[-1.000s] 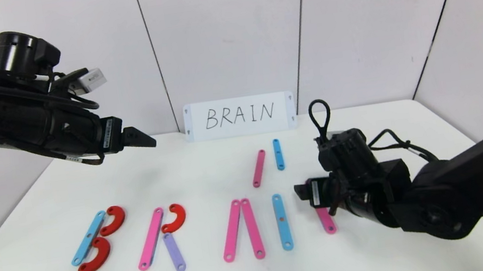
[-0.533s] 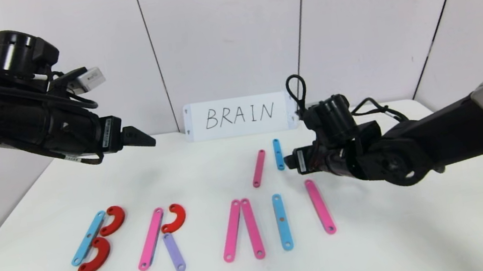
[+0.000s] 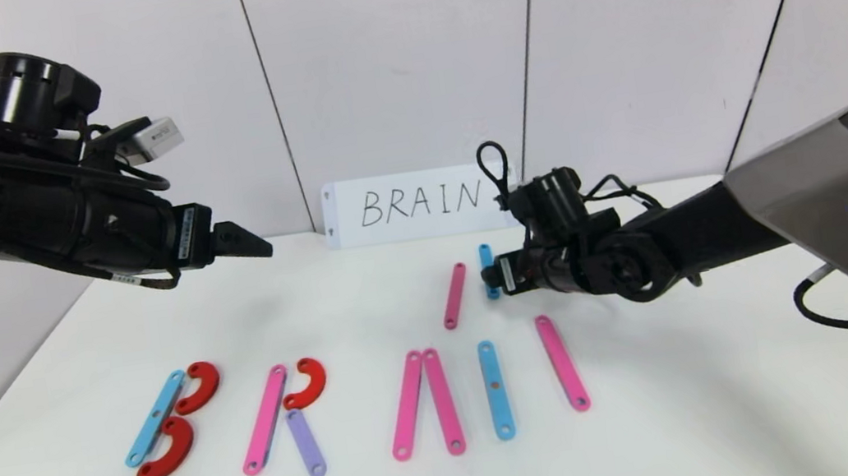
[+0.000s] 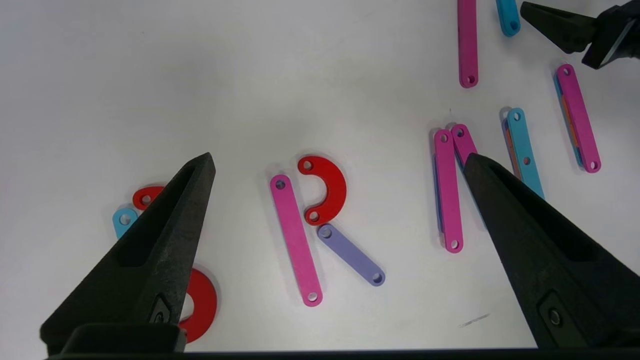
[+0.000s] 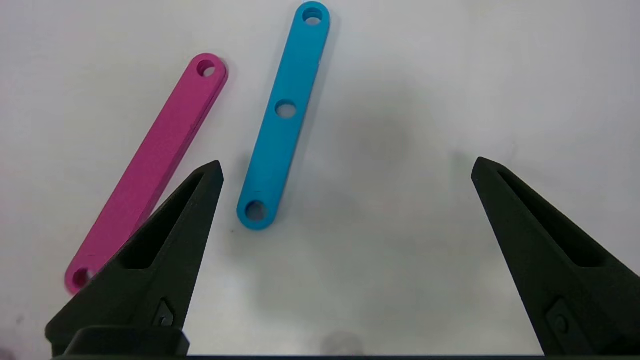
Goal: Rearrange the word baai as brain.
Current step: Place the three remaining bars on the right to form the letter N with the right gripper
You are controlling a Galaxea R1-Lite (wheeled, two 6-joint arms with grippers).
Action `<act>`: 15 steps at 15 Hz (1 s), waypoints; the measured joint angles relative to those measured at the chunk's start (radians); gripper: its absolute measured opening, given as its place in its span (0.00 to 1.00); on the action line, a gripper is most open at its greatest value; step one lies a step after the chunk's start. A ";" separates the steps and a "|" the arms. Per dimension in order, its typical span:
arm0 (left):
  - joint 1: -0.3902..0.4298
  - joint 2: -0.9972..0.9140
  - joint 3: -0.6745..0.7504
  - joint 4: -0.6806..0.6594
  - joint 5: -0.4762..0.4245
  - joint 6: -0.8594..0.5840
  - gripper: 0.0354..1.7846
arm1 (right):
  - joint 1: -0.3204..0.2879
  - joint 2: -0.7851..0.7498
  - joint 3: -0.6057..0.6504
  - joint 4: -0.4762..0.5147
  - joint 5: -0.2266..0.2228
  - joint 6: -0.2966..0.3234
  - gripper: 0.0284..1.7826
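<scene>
The strip letters lie in a front row: a B [image 3: 168,423] of a blue strip and two red curves, an R [image 3: 284,419] of pink strip, red curve and purple strip, two pink strips [image 3: 422,404] meeting at the top, a blue strip [image 3: 495,388], and a pink strip [image 3: 562,362]. A spare pink strip [image 3: 454,294] and a spare blue strip [image 3: 486,262] lie behind them. My right gripper [image 3: 498,281] hovers open and empty beside the spare blue strip [image 5: 285,115], with the spare pink strip [image 5: 150,170] just beyond it. My left gripper [image 3: 251,246] is open and empty, raised above the table's back left.
A white card handwritten BRAIN [image 3: 421,203] stands against the back wall. The white table [image 3: 706,414] has bare surface at the right and along the front edge. The left wrist view shows the R [image 4: 320,225] below and the right gripper [image 4: 565,25] farther off.
My right gripper has moved from the front pink strip, which now lies uncovered, back and left to the spare blue strip. The left arm has hardly moved.
</scene>
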 joint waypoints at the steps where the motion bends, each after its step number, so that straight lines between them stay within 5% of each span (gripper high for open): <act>1: 0.000 0.000 0.000 0.000 0.000 0.000 0.97 | -0.004 0.018 -0.016 0.000 0.000 -0.007 0.98; 11: 0.000 0.002 0.000 0.000 0.000 0.000 0.97 | -0.009 0.104 -0.092 -0.010 0.000 -0.020 0.97; 15: -0.004 0.002 0.001 0.000 0.000 0.000 0.97 | -0.006 0.113 -0.093 -0.018 0.000 -0.019 0.77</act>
